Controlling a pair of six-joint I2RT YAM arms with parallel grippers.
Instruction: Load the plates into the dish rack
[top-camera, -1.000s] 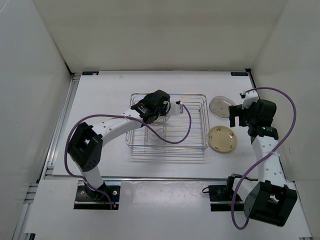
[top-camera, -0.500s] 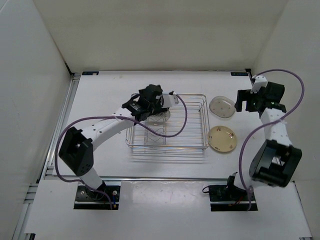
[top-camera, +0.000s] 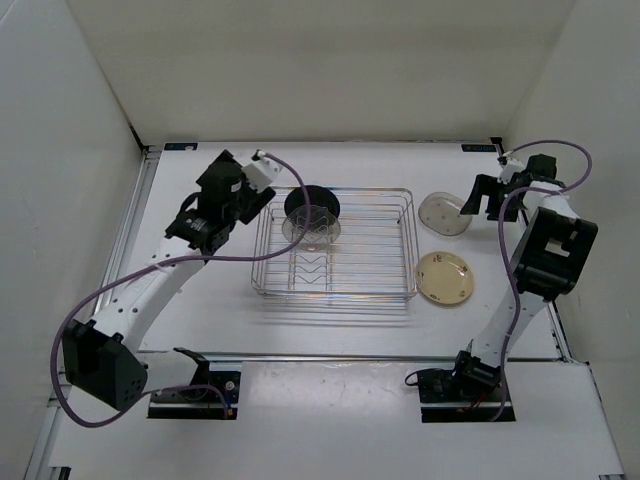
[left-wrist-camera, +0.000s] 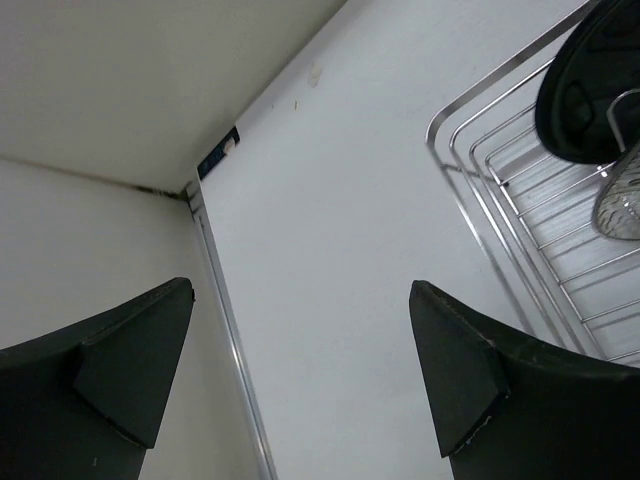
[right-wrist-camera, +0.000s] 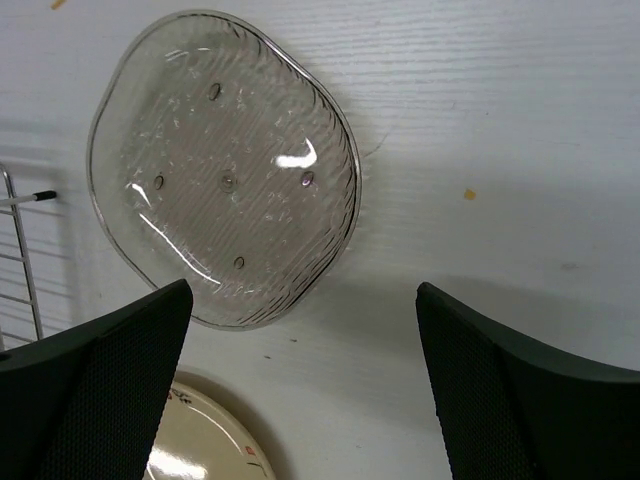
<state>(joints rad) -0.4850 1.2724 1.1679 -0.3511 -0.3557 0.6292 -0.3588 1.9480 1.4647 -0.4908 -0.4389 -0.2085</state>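
- Since a second ago, my left gripper has swung back to the left of the dish rack. Its jaws are wide apart with nothing between them.
- Two plates stand on edge in the rack's far-left part: the black plate at the back and a clear plate just in front of it.
- A second clear plate lies flat on the table, just right of the rack. My right gripper hovers over the plate's right rim, fingers spread and empty.
- The cream plate lies flat, also right of the rack but nearer my bases. I judge it comes after this one.
- To lift the flat clear plate well, I should straddle its rim and work one finger under the raised edge. The pinch must be firm, because the plate looks thin and slick.
- Then I should tilt it upright and lower it into a free prong gap in front of the standing pair, without knocking them.
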